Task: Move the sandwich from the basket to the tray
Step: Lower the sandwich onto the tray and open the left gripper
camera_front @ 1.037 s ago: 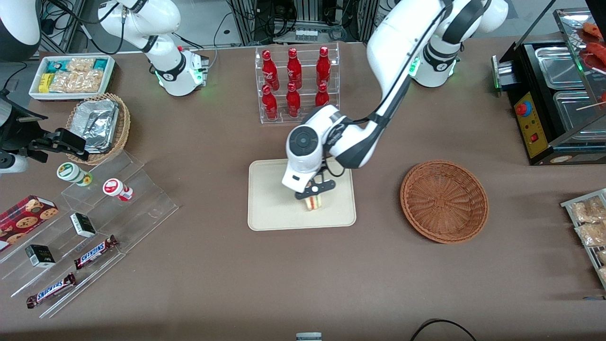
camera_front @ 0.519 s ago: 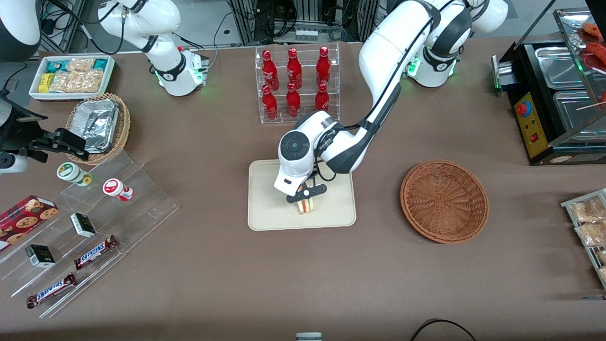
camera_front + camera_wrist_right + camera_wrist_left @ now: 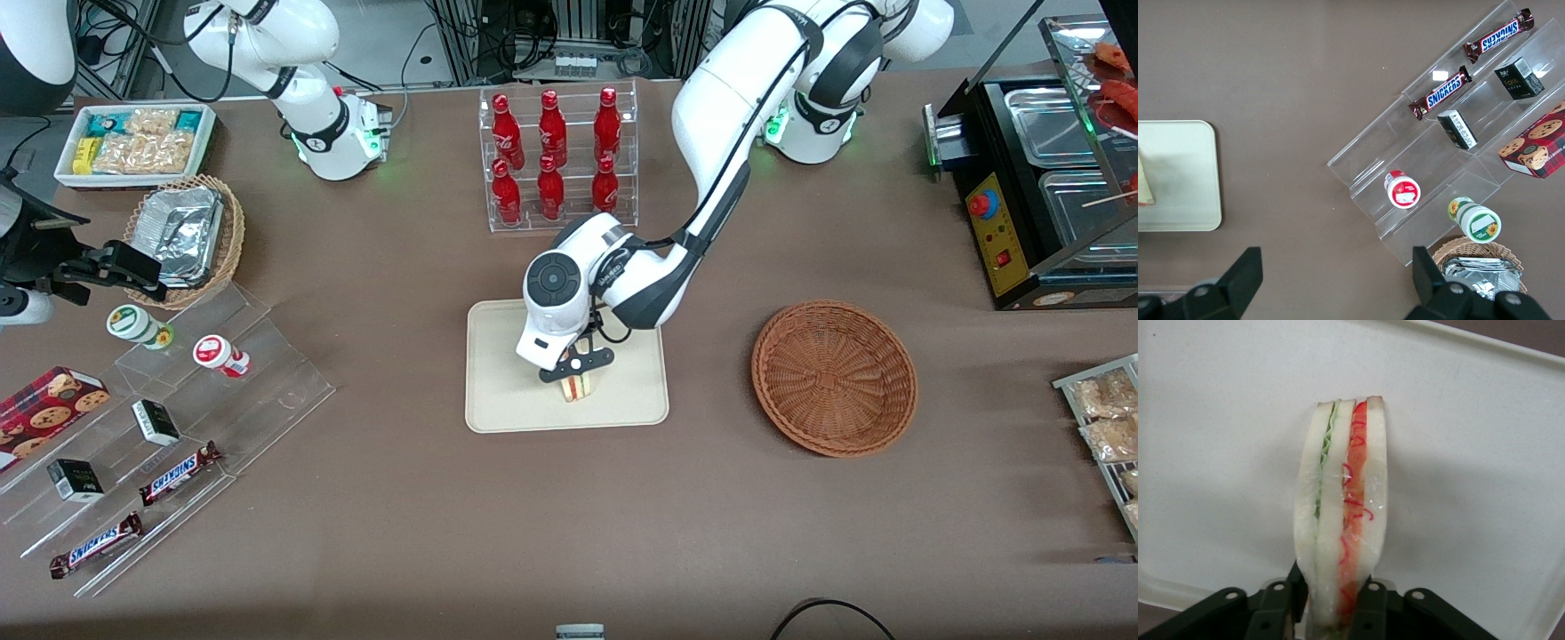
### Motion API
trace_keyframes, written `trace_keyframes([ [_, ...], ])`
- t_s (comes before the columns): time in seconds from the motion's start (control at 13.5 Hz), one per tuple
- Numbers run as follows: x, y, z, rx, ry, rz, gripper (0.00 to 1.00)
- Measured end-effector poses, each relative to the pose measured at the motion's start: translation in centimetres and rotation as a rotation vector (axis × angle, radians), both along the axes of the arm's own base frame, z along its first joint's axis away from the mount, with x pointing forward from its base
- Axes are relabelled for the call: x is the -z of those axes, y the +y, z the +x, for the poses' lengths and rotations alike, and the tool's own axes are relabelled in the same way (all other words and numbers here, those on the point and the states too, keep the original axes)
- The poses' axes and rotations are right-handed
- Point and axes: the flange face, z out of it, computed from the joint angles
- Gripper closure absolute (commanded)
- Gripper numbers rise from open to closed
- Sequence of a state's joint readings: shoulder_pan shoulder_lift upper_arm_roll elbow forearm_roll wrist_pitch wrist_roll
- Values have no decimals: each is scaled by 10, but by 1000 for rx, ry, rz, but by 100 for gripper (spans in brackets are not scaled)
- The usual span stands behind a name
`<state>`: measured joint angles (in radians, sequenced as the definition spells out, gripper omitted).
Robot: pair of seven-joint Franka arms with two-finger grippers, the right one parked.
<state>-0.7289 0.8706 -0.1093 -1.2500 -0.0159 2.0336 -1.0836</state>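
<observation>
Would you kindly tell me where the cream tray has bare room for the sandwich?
The flat cream rectangular tray is bare around the clear-wrapped triangular sandwich, widest toward the parked arm's end. The gripper, jaws shut on the sandwich, crowds the middle. The round reddish-brown wicker basket holds nothing.

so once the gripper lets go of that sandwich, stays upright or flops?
Probably tips: the sandwich stands on a narrow edge over the tray, gripper shut on it. Likely soft, since the bread bulges above the fingers. The clear wrap may be slippery.
</observation>
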Motion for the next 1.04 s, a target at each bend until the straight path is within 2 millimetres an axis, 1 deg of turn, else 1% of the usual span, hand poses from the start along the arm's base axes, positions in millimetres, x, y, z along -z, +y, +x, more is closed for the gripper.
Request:
trace_keyframes([
  [0.15,-2,0,2,-2,-5,-3,0],
  [0.3,-13,-2,7,-5,-22,-17,0],
  [0.44,-37,-5,12,-7,-38,-32,0],
  [0.59,-71,-3,14,-6,-47,-36,0],
  [0.67,-88,0,15,-9,-52,-36,0],
  [0.81,-116,14,25,-29,-66,-42,0],
  [0.96,-135,26,34,-41,-78,-50,0],
  [1.04,-138,31,36,-44,-74,-44,0],
])
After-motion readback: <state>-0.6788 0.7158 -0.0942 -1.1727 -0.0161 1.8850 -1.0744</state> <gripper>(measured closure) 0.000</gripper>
